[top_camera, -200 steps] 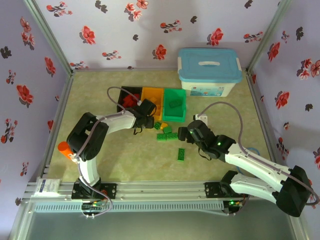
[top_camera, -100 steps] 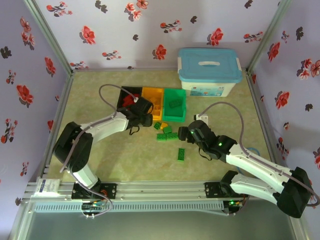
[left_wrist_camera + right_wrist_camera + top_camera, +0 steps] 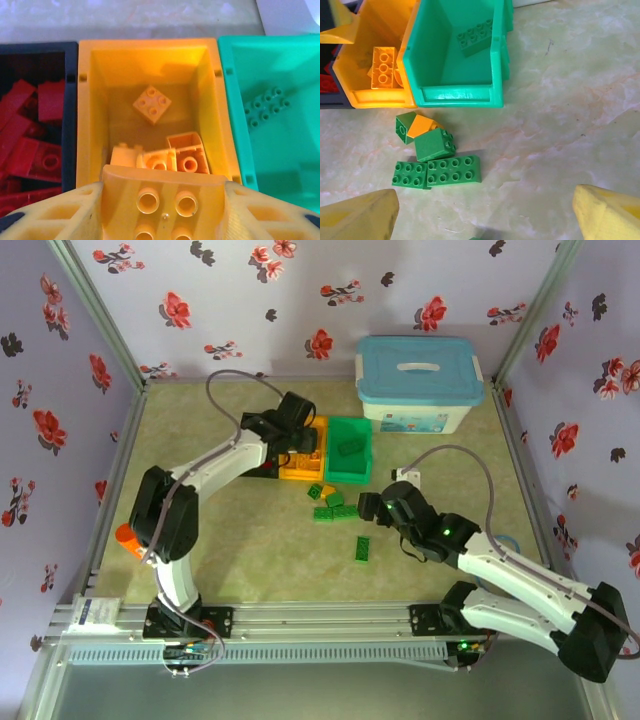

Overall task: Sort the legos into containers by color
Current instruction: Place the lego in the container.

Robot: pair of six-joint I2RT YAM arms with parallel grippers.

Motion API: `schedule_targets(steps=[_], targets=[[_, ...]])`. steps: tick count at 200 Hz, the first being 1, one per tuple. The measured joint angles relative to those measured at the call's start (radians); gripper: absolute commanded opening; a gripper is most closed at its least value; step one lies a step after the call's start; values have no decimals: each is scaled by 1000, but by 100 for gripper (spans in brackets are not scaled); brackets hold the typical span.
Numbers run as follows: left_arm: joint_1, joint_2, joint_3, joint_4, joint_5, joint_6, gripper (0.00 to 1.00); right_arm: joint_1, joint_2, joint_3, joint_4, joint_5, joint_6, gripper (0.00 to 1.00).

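Studded yellow brick (image 3: 165,197) in left claw (image 3: 162,215), glossy orange bin (image 3: 93,125)

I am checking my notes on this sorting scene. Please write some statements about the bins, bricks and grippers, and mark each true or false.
1. The left gripper holds a yellow-orange brick above the orange bin. True.
2. The green bin is empty. False: one green brick lies in it.
3. The right gripper is shut on a green brick. False: it is open and holds nothing.
4. Red bricks lie in the black bin. True.
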State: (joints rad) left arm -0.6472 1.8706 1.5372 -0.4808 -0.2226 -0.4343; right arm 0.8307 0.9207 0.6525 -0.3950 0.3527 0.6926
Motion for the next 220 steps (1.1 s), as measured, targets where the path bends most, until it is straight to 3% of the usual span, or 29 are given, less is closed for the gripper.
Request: schedule_targets(steps=[21, 46, 93, 122, 173, 220], targets=[[24, 82, 112, -31, 14, 21, 57, 0, -8, 0, -3, 0, 0, 90], [46, 156, 215, -60, 35, 48, 80, 0, -9, 0, -7, -1, 0, 91], [45, 160, 238, -88, 55, 53, 85, 0, -3, 0, -7, -14, -4, 95], [23, 48, 113, -71, 58, 52, 85, 0, 33, 0, -6, -47, -11, 95], [-16, -286, -214, 42, 58, 27, 85, 0, 172, 29, -3, -109, -32, 95], [-48, -499, -547, 124, 42, -38, 85, 0, 403, 225, -3, -169, -109, 86]])
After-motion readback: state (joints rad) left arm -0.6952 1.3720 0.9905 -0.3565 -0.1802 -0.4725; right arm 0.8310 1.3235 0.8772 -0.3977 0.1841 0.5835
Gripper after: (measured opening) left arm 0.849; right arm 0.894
